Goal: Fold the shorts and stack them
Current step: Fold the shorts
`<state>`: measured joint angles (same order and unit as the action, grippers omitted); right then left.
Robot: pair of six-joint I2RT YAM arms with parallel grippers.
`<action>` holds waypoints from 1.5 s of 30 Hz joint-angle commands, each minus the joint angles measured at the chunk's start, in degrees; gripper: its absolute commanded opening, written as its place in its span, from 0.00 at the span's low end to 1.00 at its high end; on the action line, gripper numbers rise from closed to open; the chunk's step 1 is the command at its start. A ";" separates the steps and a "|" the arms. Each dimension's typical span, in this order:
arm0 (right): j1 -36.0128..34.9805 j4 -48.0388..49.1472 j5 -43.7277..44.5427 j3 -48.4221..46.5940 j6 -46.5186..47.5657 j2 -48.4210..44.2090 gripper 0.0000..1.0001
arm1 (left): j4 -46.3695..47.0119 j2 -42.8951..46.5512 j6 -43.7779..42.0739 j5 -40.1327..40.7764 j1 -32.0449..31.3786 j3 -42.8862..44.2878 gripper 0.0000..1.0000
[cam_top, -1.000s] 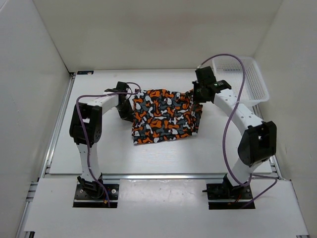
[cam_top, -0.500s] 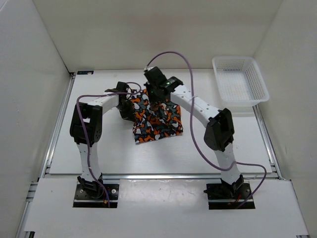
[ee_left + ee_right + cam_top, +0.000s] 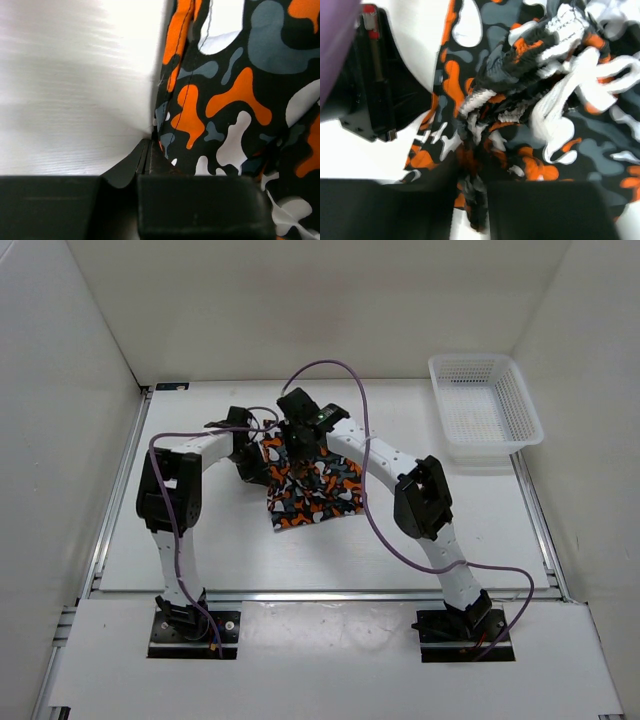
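Observation:
The shorts (image 3: 322,490), printed in orange, black, grey and white blotches, lie folded over on the table's middle. My left gripper (image 3: 252,458) sits at their left edge. In the left wrist view it (image 3: 149,149) is shut, pinching the hem of the shorts (image 3: 235,100). My right gripper (image 3: 298,447) hovers over the upper left part of the fabric, close to the left one. Seen from the right wrist, it (image 3: 472,195) is opening, letting go of a bunched strip of the shorts (image 3: 530,90) between its fingers, gathered waistband above.
A white mesh basket (image 3: 485,405) stands at the back right of the table (image 3: 200,540). The right arm arches across the middle from its base. White walls close in the left, back and right sides.
The right gripper has swung from the right side near the basket across to the left, dragging the shorts' right edge over and halving their width. The left gripper has stayed put.

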<state>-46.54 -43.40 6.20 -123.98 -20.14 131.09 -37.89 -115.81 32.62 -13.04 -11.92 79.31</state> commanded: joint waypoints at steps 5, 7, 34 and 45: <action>-0.65 11.39 -14.36 3.91 -0.95 -6.71 0.79 | -0.96 7.42 -3.52 1.96 4.61 -3.45 0.30; -0.65 13.68 -14.37 8.74 -0.95 -11.89 0.84 | -1.57 9.80 -4.05 0.83 6.29 -3.46 0.47; 24.30 -6.60 33.27 57.97 -9.83 -69.21 1.00 | -15.02 55.76 -10.21 12.16 9.90 -0.03 0.89; 28.87 -7.23 33.88 59.82 -9.83 -74.13 1.00 | -17.92 78.10 -7.13 26.21 9.90 -2.93 0.99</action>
